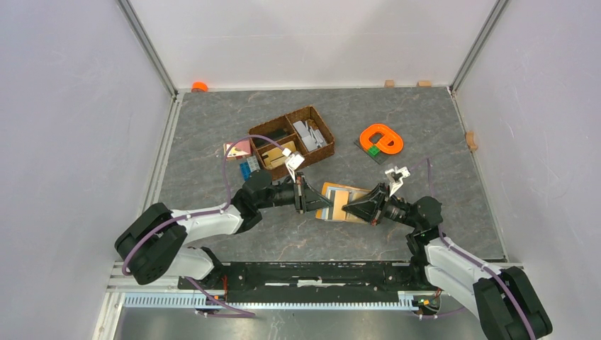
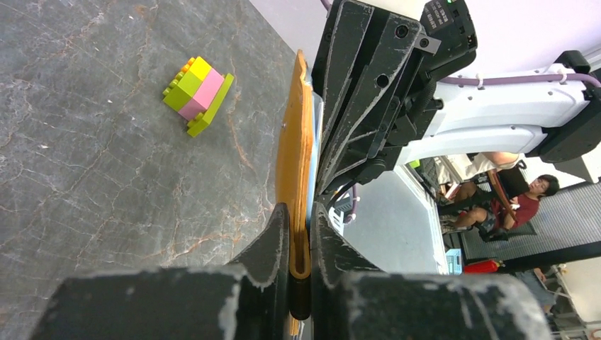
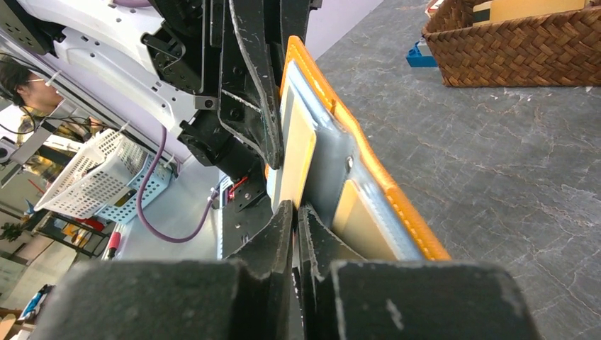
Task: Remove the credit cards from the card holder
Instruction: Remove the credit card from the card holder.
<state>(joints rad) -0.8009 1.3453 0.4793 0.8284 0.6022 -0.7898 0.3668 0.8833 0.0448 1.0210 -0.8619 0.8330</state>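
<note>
The mustard-orange card holder (image 1: 339, 193) hangs open between my two grippers, well above the table's middle. My left gripper (image 1: 320, 199) is shut on its orange left edge, which shows edge-on in the left wrist view (image 2: 294, 156) between my fingers (image 2: 273, 241). My right gripper (image 1: 352, 207) reaches in from the right. In the right wrist view the holder's orange rim (image 3: 372, 166) and grey-blue inside face me. A cream card (image 3: 298, 156) stands out of its pocket, and my right gripper (image 3: 295, 212) is shut on that card's near edge.
A brown wicker basket (image 1: 292, 142) with cards and boxes stands behind the holder, with blue (image 1: 248, 168) and pink (image 1: 237, 149) pieces to its left. An orange plastic ring (image 1: 381, 139) lies at the back right. A yellow-pink brick stack (image 2: 197, 95) sits on the table.
</note>
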